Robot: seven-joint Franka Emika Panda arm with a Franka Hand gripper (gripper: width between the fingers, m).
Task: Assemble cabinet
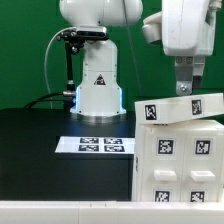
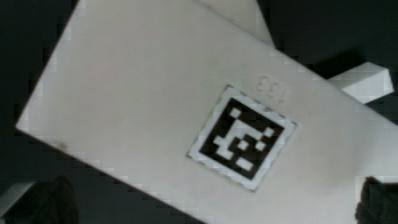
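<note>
Gripper [image 1: 187, 88]: I read its jaws spread wide, grasping nothing | large white plastic box-shaped cabinet [image 1: 180, 150], tagged: directly beneath the fingertips | black table [image 1: 40, 140]: underneath.

Cabinet [image 1: 178, 150] fills the exterior view's right, gripper [image 1: 187, 88] just above its top. Beside it: bare black table [image 1: 35, 140], marker board [image 1: 100, 145], robot base [image 1: 98, 90] behind.

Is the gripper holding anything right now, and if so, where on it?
Nothing is held. The gripper is open, hovering just above the cabinet with no finger closed on it.
</note>
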